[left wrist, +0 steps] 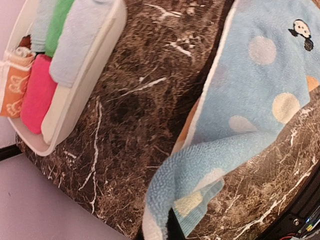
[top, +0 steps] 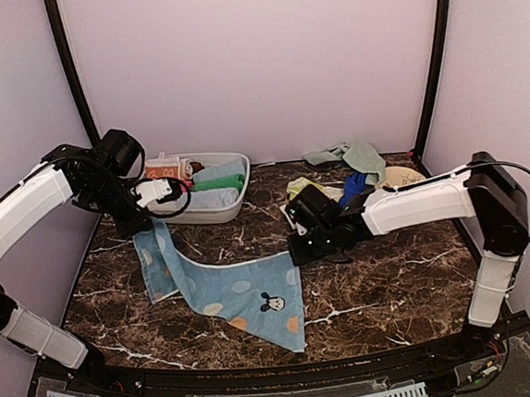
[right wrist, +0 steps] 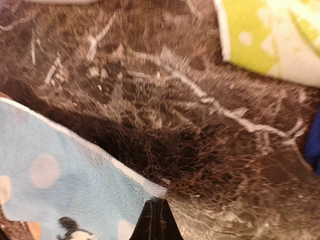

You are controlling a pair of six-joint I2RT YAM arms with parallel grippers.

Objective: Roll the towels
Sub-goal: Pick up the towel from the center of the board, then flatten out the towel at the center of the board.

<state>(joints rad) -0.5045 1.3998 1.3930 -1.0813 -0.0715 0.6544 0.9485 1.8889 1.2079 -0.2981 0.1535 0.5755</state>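
Lilac walls close in a dark, white-veined marble worktop [top: 393, 280]. The left gripper [top: 146, 218] is shut on one corner of the light-blue towel [top: 245, 293] and holds it up off the stone near the back left. From the left wrist, that corner bunches in folds around the dark fingertips [left wrist: 172, 227]. From that corner the cloth slopes down and lies spread towards the front, spots and a small cartoon mouse face up.

The right gripper [top: 297, 249] is low over the middle of the worktop, jaws closed. The towel's white-hemmed far corner sits right at its fingertips [right wrist: 155, 215], pinched there as far as I can see.

Just behind the left gripper stands a white tub [top: 233, 199] with rolled towels side by side: pink [left wrist: 37, 92], green [left wrist: 60, 22], pale blue [left wrist: 80, 40] and an orange printed one [left wrist: 15, 85]. At the back right, loose in a heap, lie a yellow-green towel [top: 303, 186], a dark blue towel [top: 352, 186] and a mint towel [top: 359, 158], next to a beige disc [top: 402, 177]
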